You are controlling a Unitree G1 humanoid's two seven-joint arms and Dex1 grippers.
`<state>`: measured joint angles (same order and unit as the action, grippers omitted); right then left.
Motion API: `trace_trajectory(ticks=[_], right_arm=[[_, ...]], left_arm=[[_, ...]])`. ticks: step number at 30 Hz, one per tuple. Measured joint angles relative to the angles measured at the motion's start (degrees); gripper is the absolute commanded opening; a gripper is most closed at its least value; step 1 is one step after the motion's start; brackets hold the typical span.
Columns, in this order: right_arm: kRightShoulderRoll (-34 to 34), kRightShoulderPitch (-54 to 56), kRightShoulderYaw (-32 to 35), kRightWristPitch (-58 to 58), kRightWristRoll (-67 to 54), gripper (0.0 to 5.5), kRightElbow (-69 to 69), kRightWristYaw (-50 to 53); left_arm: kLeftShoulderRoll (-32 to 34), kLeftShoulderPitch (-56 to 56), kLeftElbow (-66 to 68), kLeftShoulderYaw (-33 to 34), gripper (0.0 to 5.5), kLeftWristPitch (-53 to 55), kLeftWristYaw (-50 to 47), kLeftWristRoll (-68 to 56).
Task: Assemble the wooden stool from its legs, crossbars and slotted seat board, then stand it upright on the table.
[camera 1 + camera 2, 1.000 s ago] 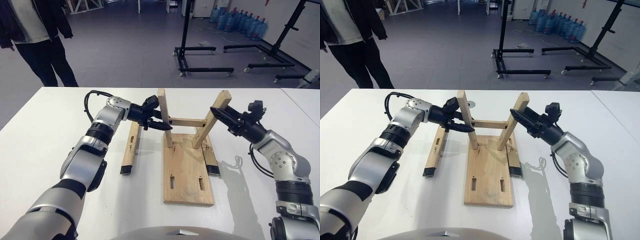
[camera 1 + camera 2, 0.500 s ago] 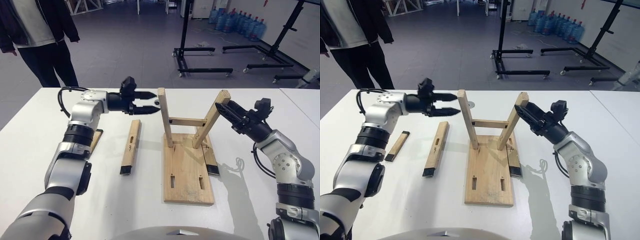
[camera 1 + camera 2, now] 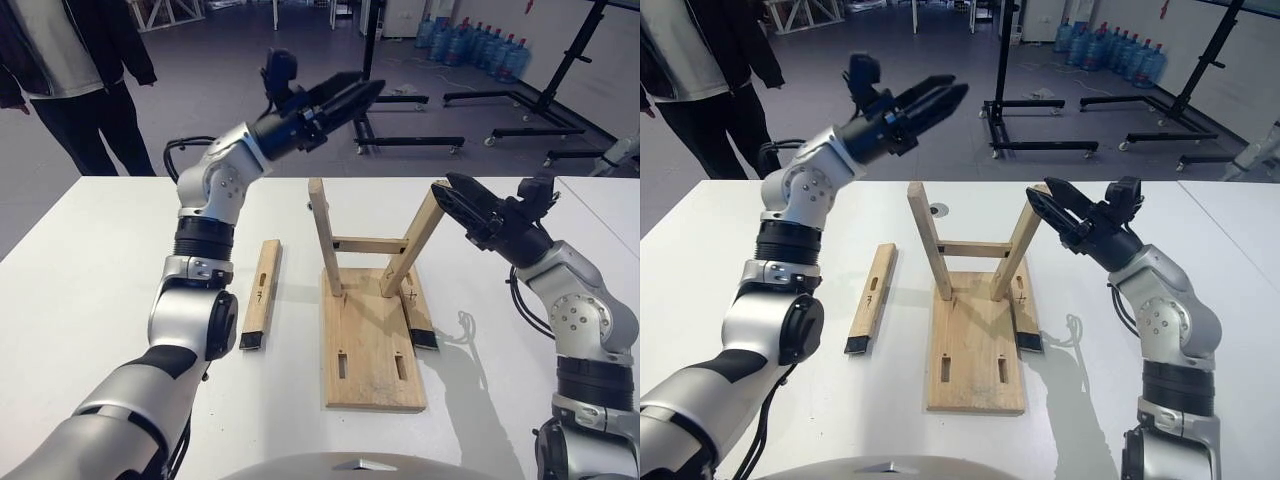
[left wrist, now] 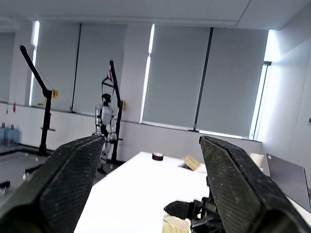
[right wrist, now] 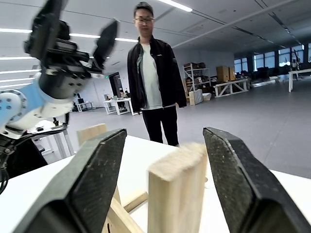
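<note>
Seat board (image 3: 375,350) laid flat at lower centre of the table (image 3: 90,290), with a left leg (image 3: 325,238) and a right leg (image 3: 412,245) stood on its far end, joined by a crossbar (image 3: 370,244).
The right leg's top is straddled by the right gripper (image 3: 447,200), spread wide; contact cannot be made out. The left gripper (image 3: 362,90) is held high at upper centre, spread wide, nothing gripped. A loose leg (image 3: 260,300) lies left of the board, apart from it.
</note>
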<state>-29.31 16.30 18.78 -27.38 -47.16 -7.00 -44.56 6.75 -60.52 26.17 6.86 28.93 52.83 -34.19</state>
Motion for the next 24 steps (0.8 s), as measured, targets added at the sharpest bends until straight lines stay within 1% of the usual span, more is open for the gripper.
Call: trace_trajectory(ticks=[3,6,9,12,19,24], right_arm=[[-0.13,0.13,-0.39,0.00,0.01,2.90,-0.19,-0.17],[-0.16,0.13,-0.76,0.00,0.13,2.90,-0.18,-0.14],[-0.15,0.13,-0.86,0.00,0.17,2.90,-0.18,-0.21],[-0.17,0.13,-0.85,0.00,0.26,2.90,-0.17,-0.22],[-0.14,0.11,-0.82,1.25,1.32,2.90,0.18,-0.24],[0.29,-0.22,-0.99,1.72,2.18,2.90,0.53,-0.04]], left_arm=[[-1.05,4.23,1.47,-3.68,3.58,1.10,-0.76,2.81],[-0.81,6.54,0.49,-6.47,3.58,-1.74,0.61,4.24],[-1.15,8.07,0.36,-7.28,3.58,-4.93,0.68,5.27],[-1.47,8.18,0.40,-7.94,3.58,-5.84,0.38,5.49],[-2.18,7.41,-0.66,-7.43,3.58,-5.05,-1.29,4.95],[-1.63,5.10,-1.28,-2.25,3.58,-1.32,-3.56,0.94]])
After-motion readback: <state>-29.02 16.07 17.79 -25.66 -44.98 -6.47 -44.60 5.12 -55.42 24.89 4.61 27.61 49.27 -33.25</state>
